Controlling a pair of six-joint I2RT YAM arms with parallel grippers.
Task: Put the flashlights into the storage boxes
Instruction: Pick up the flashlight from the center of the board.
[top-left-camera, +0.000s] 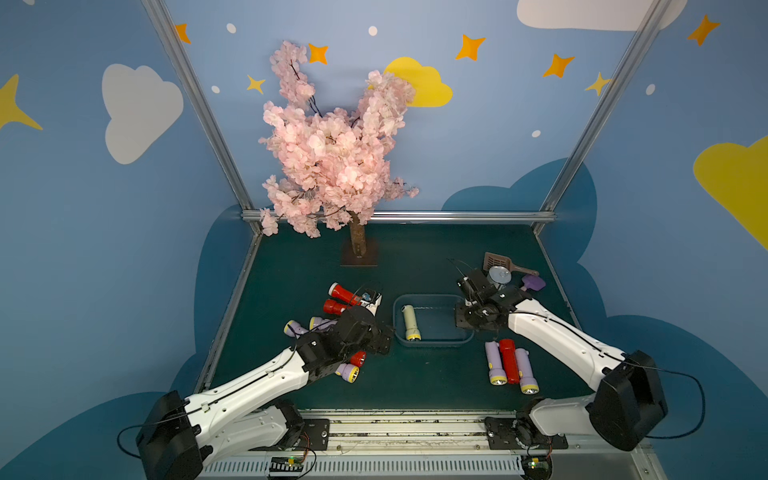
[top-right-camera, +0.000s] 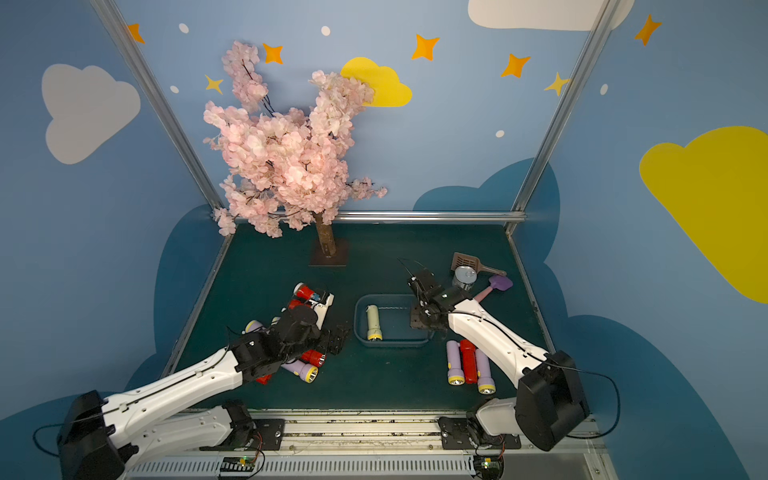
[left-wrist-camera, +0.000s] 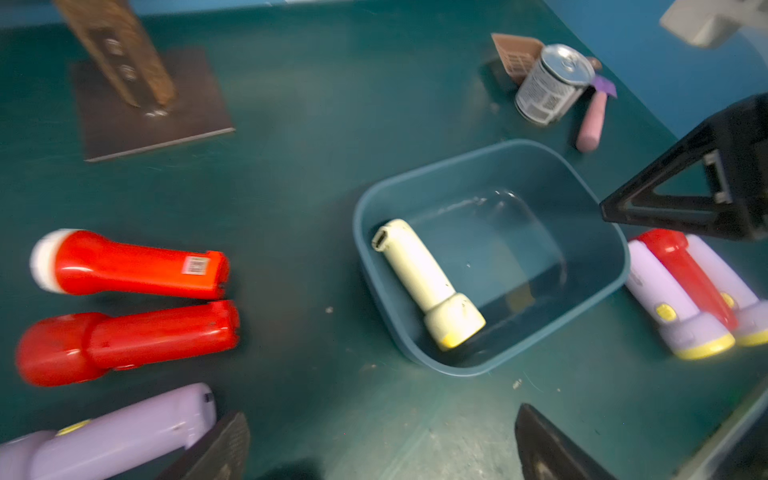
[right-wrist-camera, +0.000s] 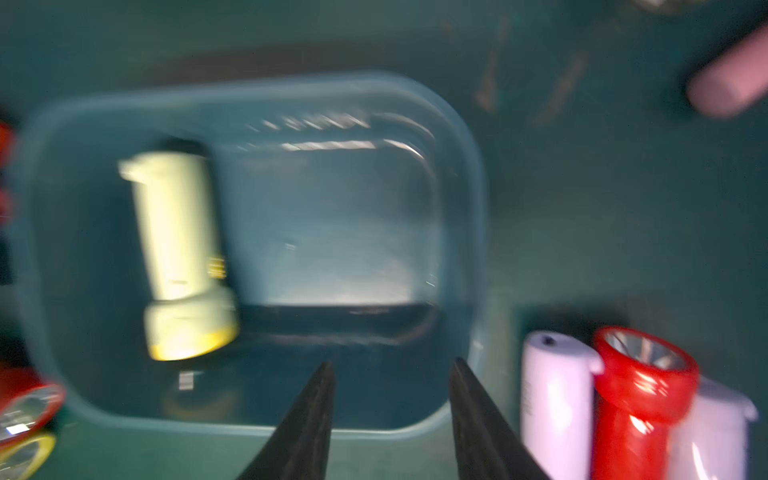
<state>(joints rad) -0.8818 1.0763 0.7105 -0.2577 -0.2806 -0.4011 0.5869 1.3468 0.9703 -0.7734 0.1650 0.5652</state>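
The blue-grey storage box (top-left-camera: 436, 343) sits mid-table with one pale green flashlight (top-left-camera: 410, 322) lying in its left half. My right gripper (right-wrist-camera: 392, 365) hovers over the box's right end, jaws a little apart with nothing between them. Just right of it three flashlights lie side by side, a red one (top-left-camera: 509, 360) between two lilac ones (top-left-camera: 494, 361). My left gripper (left-wrist-camera: 386, 449) is wide open and empty over bare mat left of the box (left-wrist-camera: 457, 368). Beside it lie two red flashlights (left-wrist-camera: 133, 266) and a lilac one (left-wrist-camera: 112, 436).
A pink blossom tree on a brown base plate (top-left-camera: 359, 254) stands at the back. At the back right are a silver can (top-left-camera: 498, 276), a brown slotted scoop (top-left-camera: 496, 261) and a purple spatula (top-left-camera: 533, 283). Metal frame rails border the mat.
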